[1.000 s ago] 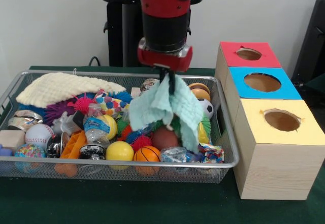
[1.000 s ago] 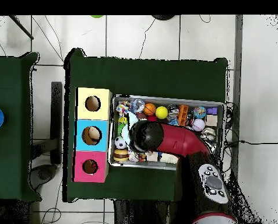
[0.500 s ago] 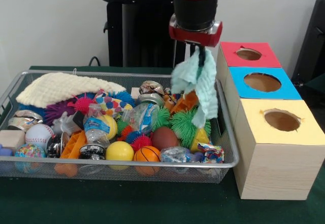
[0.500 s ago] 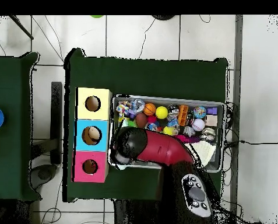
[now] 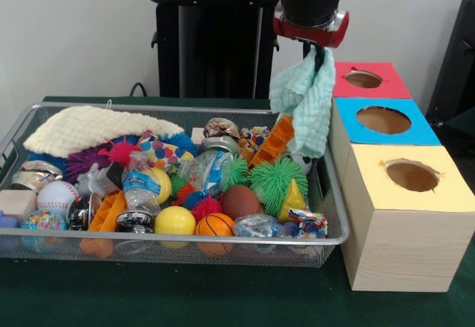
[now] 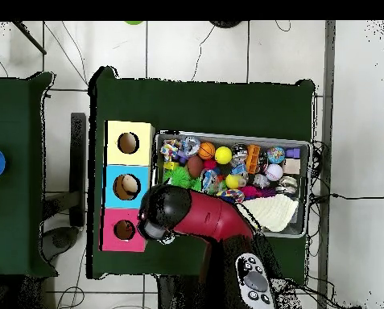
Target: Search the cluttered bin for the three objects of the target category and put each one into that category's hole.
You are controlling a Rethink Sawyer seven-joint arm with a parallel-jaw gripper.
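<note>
My gripper (image 5: 315,51) is shut on a mint green cloth (image 5: 305,104), which hangs above the wire bin's (image 5: 185,242) right end, close to the red-topped box (image 5: 364,79). The cloth's lower edge is level with the blue-topped box (image 5: 384,120) beside it. A yellow-topped box (image 5: 412,176) stands nearest the camera. Each box has a round hole. A cream knitted cloth (image 5: 87,127) lies at the bin's back left. In the overhead view the arm's wrist (image 6: 164,213) covers the gripper, between the bin (image 6: 227,136) and the red box (image 6: 124,230).
The bin holds several balls, among them an orange basketball (image 5: 215,225), a yellow ball (image 5: 175,219), a baseball (image 5: 57,193) and a green spiky ball (image 5: 273,180), plus a crushed bottle (image 5: 139,186). In the overhead view sit the blue box (image 6: 127,187) and yellow box (image 6: 129,143).
The gripper has lifted the green cloth out of the bin's middle and carried it up and to the right, towards the red and blue boxes. Toys it covered now show.
</note>
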